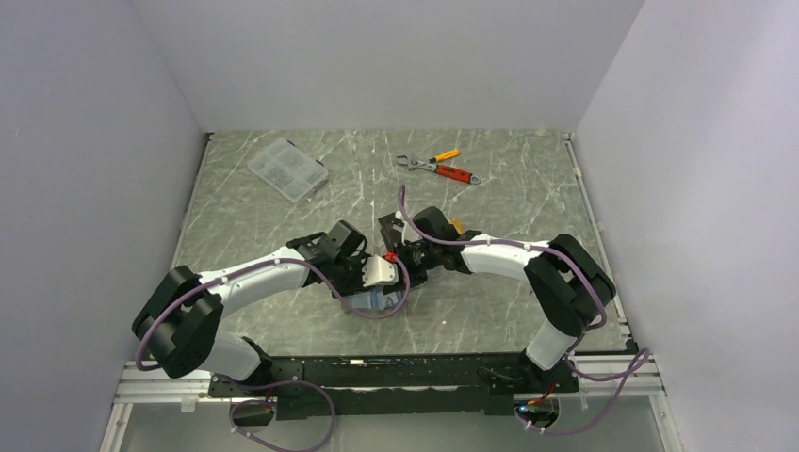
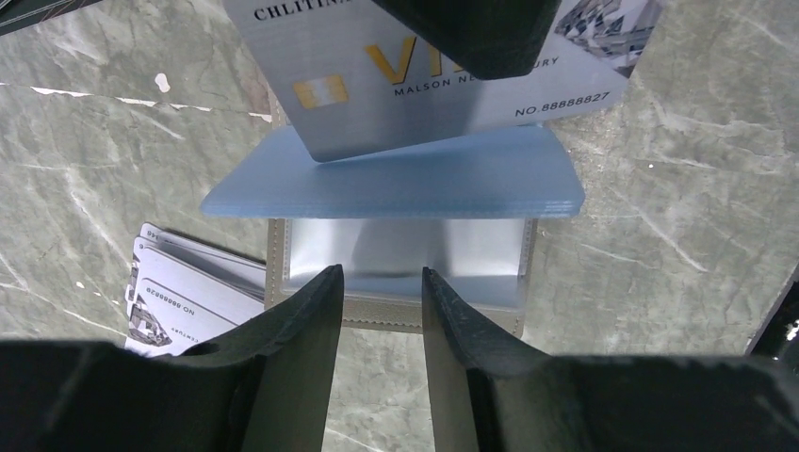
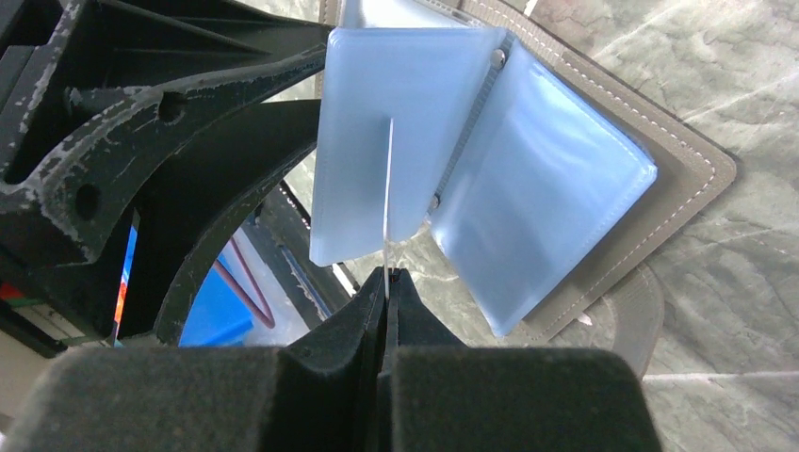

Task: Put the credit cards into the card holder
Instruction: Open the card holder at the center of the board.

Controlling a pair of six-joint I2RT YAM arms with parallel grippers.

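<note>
- On a green-grey marbled table point(image 1: 528, 188), between white walls point(image 1: 377, 56), the card holder point(image 3: 693, 165) lies open at centre, its blue sleeves point(image 2: 396, 184) lifted.
- The right gripper point(image 3: 386, 282) pinches a silvery card point(image 2: 377, 94), long axis crosswise and slightly tilted, one corner over the sleeves.
- The left gripper point(image 2: 382, 282) has its fingers apart over the holder's near edge.

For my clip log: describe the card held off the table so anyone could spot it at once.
At the middle of the table, the card holder lies open. Above its blue sleeves, the right gripper pinches a silvery card with gold lettering; the other cards lie stacked beside the holder.
</note>
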